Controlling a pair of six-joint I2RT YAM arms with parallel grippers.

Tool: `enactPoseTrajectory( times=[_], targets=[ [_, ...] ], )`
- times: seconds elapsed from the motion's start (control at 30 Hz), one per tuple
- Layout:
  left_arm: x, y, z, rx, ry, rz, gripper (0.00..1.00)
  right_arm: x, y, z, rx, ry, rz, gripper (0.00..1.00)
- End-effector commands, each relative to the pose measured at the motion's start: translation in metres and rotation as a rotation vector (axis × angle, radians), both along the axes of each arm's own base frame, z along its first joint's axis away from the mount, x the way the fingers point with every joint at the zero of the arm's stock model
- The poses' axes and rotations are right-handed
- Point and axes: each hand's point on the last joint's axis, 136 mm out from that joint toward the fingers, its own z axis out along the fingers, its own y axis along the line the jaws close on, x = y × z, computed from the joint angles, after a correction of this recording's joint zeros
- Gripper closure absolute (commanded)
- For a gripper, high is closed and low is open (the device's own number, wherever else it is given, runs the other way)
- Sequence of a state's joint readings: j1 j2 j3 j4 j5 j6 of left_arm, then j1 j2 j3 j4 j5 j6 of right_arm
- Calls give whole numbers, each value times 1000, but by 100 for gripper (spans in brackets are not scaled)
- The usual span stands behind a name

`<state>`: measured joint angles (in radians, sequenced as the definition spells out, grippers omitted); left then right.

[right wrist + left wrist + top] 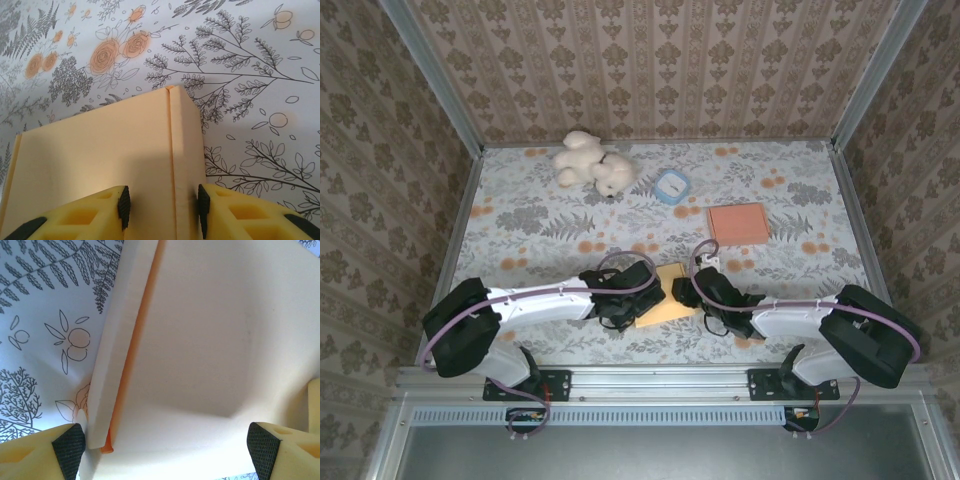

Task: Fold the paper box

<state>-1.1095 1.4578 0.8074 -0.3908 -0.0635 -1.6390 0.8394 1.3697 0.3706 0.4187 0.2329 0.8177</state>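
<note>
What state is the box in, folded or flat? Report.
Folded: the box has its side walls up; its wide panel is folded over as the lid.

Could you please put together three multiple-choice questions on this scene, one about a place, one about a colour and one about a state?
1. Where does the plush toy lie?
A. Between the arms' bases
B. On the far side of the table, left of the blue-rimmed dish
C. At the near right corner

2. What colour is the flat square to the right of the dish?
A. Salmon orange
B. Green
C. Black

3. How do the fingers of the left gripper stand?
A. Pressed together
B. Around the plush toy
C. Wide apart, the paper box between them

Answers:
1 B: the top view shows it at the far side, beside the dish.
2 A: it shows salmon orange in the top view.
3 C: the left wrist view shows a finger at each lower corner, with the box spanning between them.
</note>
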Motion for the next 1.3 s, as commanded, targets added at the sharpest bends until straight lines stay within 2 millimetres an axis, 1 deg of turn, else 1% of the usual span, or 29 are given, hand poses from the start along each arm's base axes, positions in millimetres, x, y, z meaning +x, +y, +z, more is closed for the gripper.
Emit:
enactPoseTrajectory(
  times=[0.0,0.13,0.27,0.33,0.47,0.57,0.67,0.87,0.97,1.03,1.13,1.27],
  targets=[
    [5,-16,17,-69,-13,35,12,-6,-1,-5,15,7,-25,57],
    [4,-20,20,-96,-13,46,13,-9,-2,-2,17,-11,-48,58],
    [8,-27,26,-110,-32,45,13,-14,6,1,47,-18,-44,58],
    [14,-24,28,-91,-48,49,13,-16,12,3,66,-19,-34,58],
    [27,-13,20,-63,-43,71,13,-23,18,7,104,-22,-22,59],
    [38,-5,17,-54,-47,82,13,-26,15,10,119,-28,-34,58],
    [46,-5,17,-53,-44,77,14,-28,11,13,142,-35,-59,59],
    [56,-15,16,-59,-32,57,14,-29,2,16,169,-56,-127,59],
    [56,-22,13,-62,-14,30,14,-28,3,14,144,-58,-123,59],
    [54,-23,11,-56,-1,18,14,-28,1,12,136,-58,-128,60],
    [54,-16,11,-30,-3,16,13,-29,-1,9,141,-52,-138,61],
    [57,-4,20,7,-33,-4,8,-29,-4,9,146,-55,-152,61]
  ],
)
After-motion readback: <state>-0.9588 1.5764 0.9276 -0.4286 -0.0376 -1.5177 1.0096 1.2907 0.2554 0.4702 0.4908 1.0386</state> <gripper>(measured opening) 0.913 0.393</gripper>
